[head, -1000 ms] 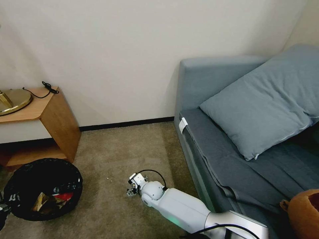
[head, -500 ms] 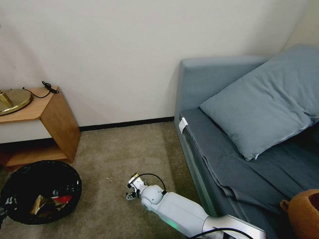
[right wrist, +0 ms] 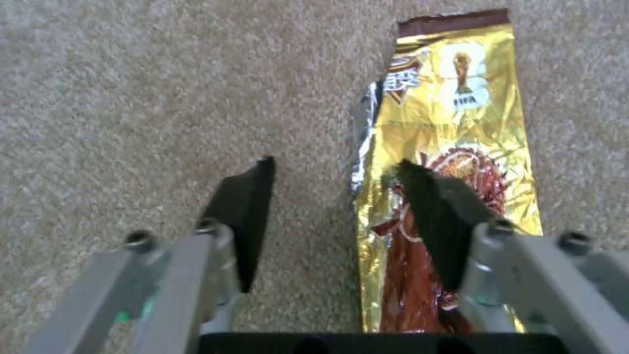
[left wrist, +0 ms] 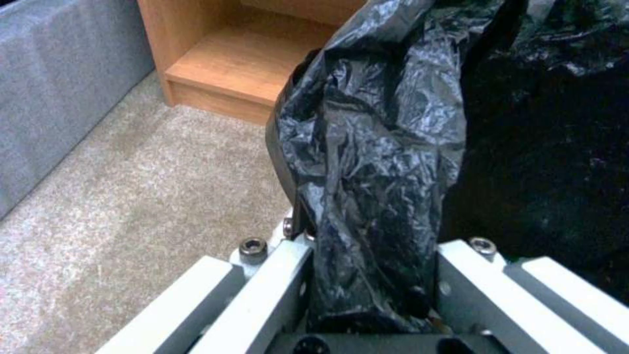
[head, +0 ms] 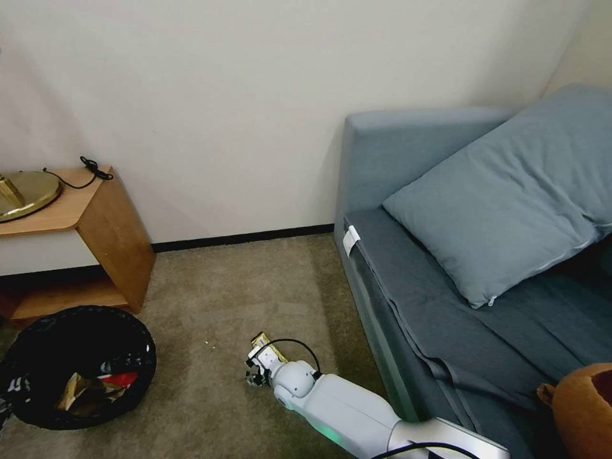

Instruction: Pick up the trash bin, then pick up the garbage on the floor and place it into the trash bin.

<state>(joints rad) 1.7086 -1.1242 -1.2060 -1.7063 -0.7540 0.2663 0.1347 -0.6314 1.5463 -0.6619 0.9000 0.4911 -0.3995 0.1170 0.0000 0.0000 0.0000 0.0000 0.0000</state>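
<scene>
Candy wrapper (right wrist: 452, 162), gold with a trophy print and the letters "FIFA", lay flat on the carpet (right wrist: 131, 88). Within the past second the right gripper (right wrist: 334, 169) had sunk toward the carpet, jaws apart, one pad on the foil, nothing gripped: a pickup looked close. Left gripper (left wrist: 373, 300) stayed clamped on the trash bin (head: 76, 363) liner.

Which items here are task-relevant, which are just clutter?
Job:
trash bin, black liner clamped by left gripper
gold candy wrapper on the carpet, under the open right gripper

Lying about:
grey sofa
pillow
wooden side table
brass lamp base
</scene>
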